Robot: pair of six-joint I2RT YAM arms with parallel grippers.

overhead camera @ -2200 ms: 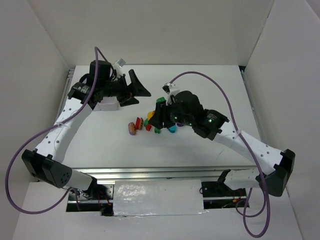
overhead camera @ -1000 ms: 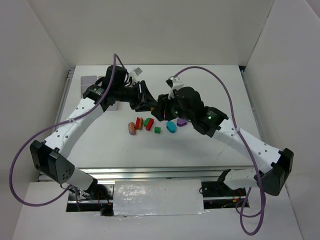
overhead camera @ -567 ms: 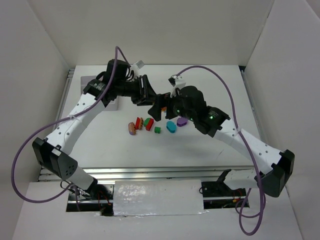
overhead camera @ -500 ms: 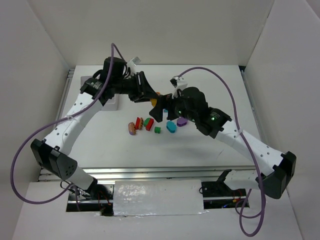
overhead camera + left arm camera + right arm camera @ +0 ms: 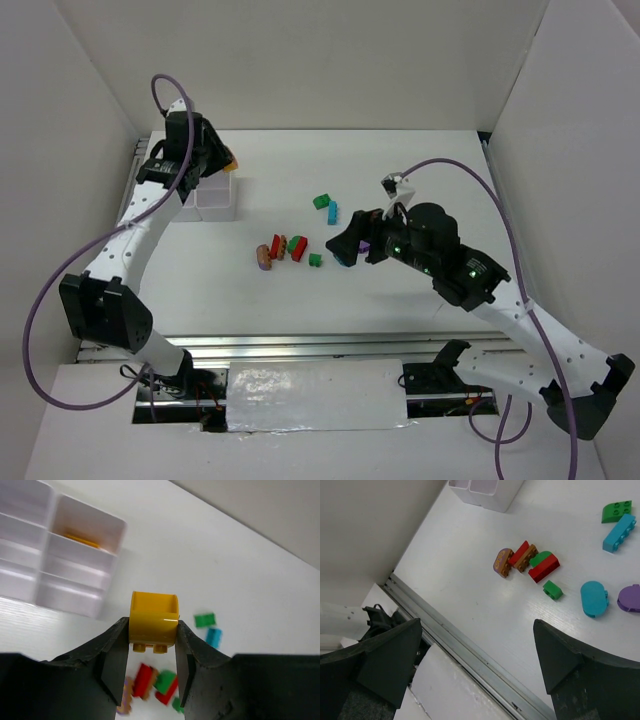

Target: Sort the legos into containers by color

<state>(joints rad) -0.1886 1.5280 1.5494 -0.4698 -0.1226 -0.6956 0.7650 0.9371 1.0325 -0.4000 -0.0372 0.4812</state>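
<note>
While the white table (image 5: 430, 170) fills most of the overhead view, the two arms reach across it from the near edge. The left arm (image 5: 130, 240) stretches to the far left corner, and the right arm (image 5: 480, 285) angles in toward the middle.

The white divided tray (image 5: 216, 203) sits at the far left, with the left gripper (image 5: 224, 161) raised by its far end. From the left wrist the tray shows as a grid of square compartments, and a flat yellow piece (image 5: 80, 539) lies in one corner cell.

The left jaws are clenched on a yellow lego (image 5: 152, 622), one finger pressed to each side, holding it off the table and clear of the tray. The right gripper (image 5: 477, 645) hangs over the loose pile with its jaws spread wide, grasping nothing.

The remaining legos lie mid-table:
- **Far side:** a green brick (image 5: 616, 511) and a teal brick (image 5: 619, 532) sit just beside each other.
- **Nearer:** a teal oval (image 5: 594, 598) lies next to a purple oval (image 5: 631, 598), which is cut off by the frame edge.
- **To their left:** a small green block (image 5: 552, 589) sits alone.
- **Cluster:** a red-and-green piece (image 5: 543, 565), a red brick (image 5: 520, 553) against a brown one (image 5: 528, 558), and a purple-topped oval (image 5: 502, 561) are packed close — whether each pair touches is hard to tell.
</note>
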